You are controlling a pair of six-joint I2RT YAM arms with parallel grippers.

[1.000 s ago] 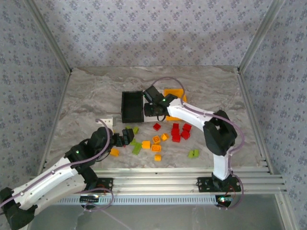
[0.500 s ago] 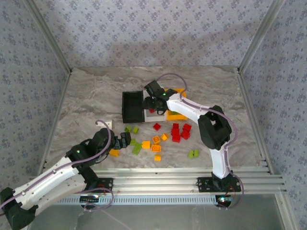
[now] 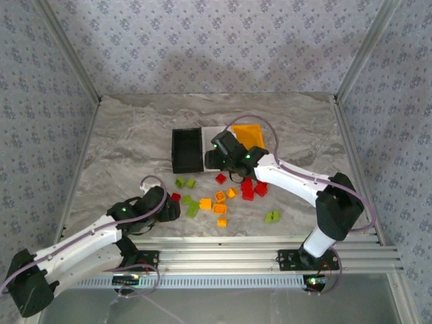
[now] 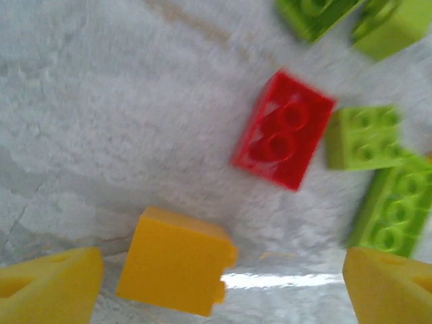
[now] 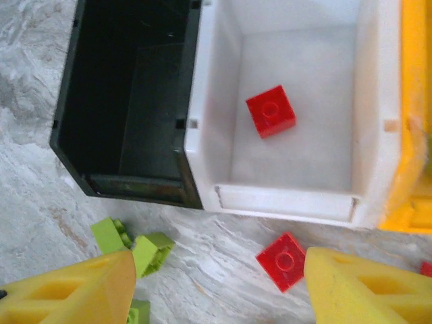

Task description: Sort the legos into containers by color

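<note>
Both arms have shifted in the last second. The right arm [image 3: 297,179] has swung its elbow out toward the right, and the left arm [image 3: 88,236] has come down over the orange brick [image 4: 175,260]. Any lettering on the brick studs is too blurred to read.

The right gripper [image 5: 216,290] hangs just in front of the white bin [image 5: 290,196], its yellow pads [image 5: 67,290] spread wide with nothing between them. One red brick [image 5: 271,111] lies on that bin's floor. The black bin [image 5: 128,101] touches the white one on one side and the orange-yellow bin [image 5: 413,101] touches it on the other. A second red brick [image 5: 283,260] sits on the table just before the white bin's front wall. Two green bricks [image 5: 138,248] lie near the black bin's corner.

The left gripper [image 4: 221,287] is low over the table with its jaws spread. The orange brick lies between its pads, close to one and well clear of the other, so it is not pinched. Just beyond lie a red two-stud brick [image 4: 283,138] and a green block [image 4: 361,138].

More loose bricks [image 3: 251,187] lie scattered between the arms. The tabletop [image 3: 121,148] is grey-white marble pattern, with aluminium rails [image 3: 223,260] along the near edge. Pale wallpaper [image 3: 216,47] with small flower sprigs closes in three sides.
</note>
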